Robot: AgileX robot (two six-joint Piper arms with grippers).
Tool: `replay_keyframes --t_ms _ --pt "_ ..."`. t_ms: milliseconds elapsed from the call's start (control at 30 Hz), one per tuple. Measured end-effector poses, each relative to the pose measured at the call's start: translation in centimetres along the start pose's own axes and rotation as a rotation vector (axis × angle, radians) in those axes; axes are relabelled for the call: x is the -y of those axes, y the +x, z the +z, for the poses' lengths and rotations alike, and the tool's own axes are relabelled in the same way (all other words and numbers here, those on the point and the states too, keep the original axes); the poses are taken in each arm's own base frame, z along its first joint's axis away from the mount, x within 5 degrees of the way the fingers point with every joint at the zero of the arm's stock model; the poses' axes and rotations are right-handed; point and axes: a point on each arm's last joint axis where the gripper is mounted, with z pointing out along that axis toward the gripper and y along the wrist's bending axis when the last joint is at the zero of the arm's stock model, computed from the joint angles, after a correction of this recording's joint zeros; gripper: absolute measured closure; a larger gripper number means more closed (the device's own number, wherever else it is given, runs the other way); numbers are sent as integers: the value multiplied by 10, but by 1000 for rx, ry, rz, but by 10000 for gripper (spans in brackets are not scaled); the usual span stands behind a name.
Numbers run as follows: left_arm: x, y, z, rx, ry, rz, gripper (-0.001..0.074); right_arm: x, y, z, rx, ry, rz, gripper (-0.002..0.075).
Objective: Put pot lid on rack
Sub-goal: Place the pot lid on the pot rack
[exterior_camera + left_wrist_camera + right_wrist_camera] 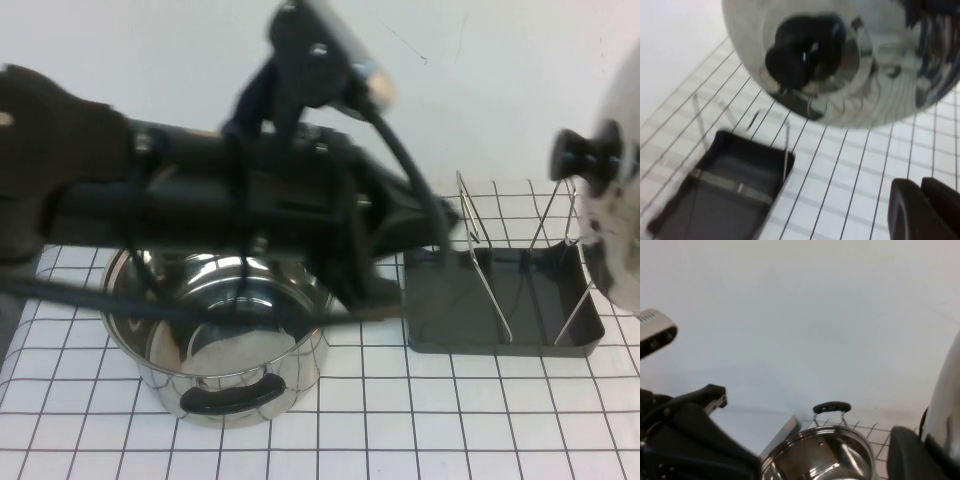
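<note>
The pot lid (612, 215) is shiny steel with a black knob (578, 156). It hangs on edge in the air at the far right, above the right end of the rack (500, 300), with the knob facing left. My right gripper (927, 450) is shut on the lid's rim (946, 395); it is outside the high view. My left gripper (926, 210) is shut and empty, high over the table. In the high view it (432, 232) reaches to the rack's left back corner. The left wrist view shows the lid (865, 75) above the rack (725, 195).
A deep steel pot (215, 340) with black handles stands at the left front, under my left arm (250, 210), which spans the middle of the table. The pot also shows in the right wrist view (820, 455). Wire loops (480, 250) stand up from the rack tray.
</note>
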Motion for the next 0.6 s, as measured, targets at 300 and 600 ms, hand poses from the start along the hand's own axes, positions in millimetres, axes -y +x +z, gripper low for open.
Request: replay_keyframes --t_ms 300,600 --pt "-12 12 -33 -147 -65 -97 734 52 -15 72 -142 -88 -2 678" --pt "-11 15 -35 -177 -54 -105 735 95 17 115 -272 -89 45 678"
